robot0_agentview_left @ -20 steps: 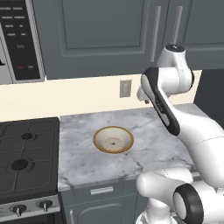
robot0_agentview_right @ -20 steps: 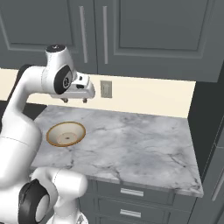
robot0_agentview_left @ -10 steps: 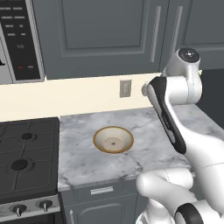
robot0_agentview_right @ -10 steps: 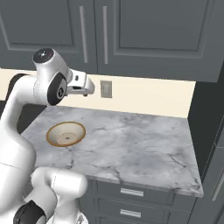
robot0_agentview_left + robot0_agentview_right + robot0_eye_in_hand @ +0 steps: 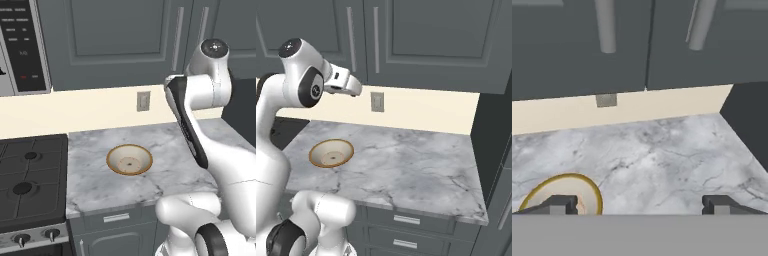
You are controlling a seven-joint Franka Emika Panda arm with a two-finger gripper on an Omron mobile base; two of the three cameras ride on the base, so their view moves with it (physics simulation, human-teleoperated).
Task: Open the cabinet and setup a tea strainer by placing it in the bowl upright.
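Nothing is done yet: the cabinet (image 5: 371,35) above the counter (image 5: 406,165) has both doors shut, so I cannot tell where the strainer is. My gripper (image 5: 639,205) is spread wide and empty, below the 2 handles (image 5: 604,25). The bowl (image 5: 129,159) waits empty on the counter

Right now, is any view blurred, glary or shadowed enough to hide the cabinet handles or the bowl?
Left base view: sharp, flat even light, the cream bowl with tan-brown rim clear. Right base view: equally crisp, no glare on the dark grey wall cabinet or its bar handles. Hand view: softer; the handles look smeared, the bowl is cut by the frame's bottom, and the open gripper is plainly visible.
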